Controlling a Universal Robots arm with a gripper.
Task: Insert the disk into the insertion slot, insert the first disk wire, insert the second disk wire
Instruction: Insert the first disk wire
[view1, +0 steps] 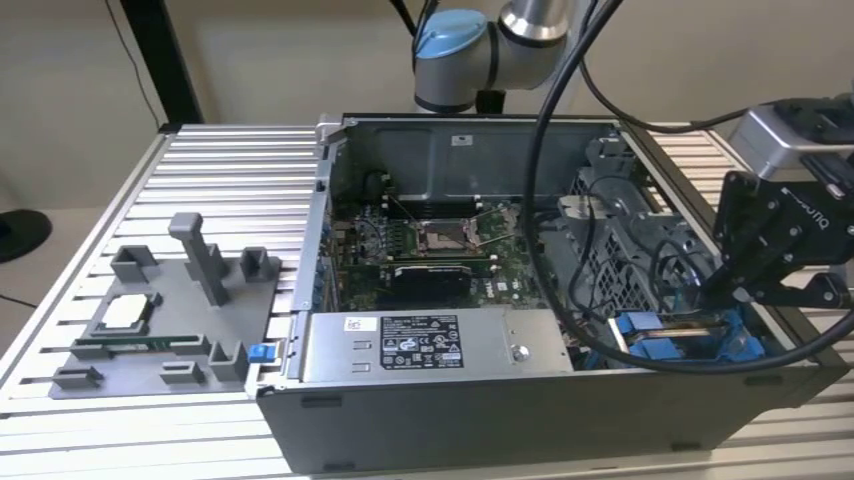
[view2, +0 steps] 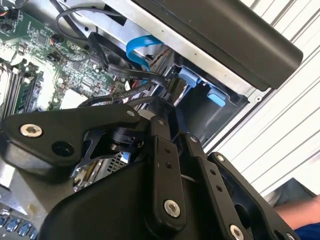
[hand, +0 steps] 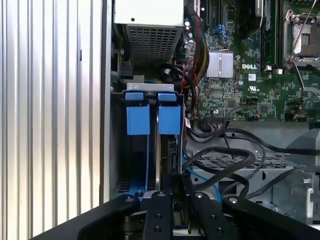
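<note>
The gripper (view1: 711, 297) hangs low over the corner of the case (view1: 534, 425) at the exterior view's right, just above the slot (view1: 683, 338) with its blue rails. In the first wrist view the gripper (hand: 177, 200) is down among black cables (hand: 220, 159) at the edge of the slot (hand: 150, 150), with a dark piece close against it. Whether it is apart, together or clamped on that piece cannot be told, because its own black body covers its end in both wrist views. Two blue tabs (hand: 137, 120) stand side by side at the end of the slot far from the gripper. The disk is hard to make out, since the space beneath the tabs lies in shadow. In the second wrist view a blue cable (view2: 140, 50) loops near the slot (view2: 200, 107). A blue sleeve (view2: 307, 229) is cut off at that picture's edge.
</note>
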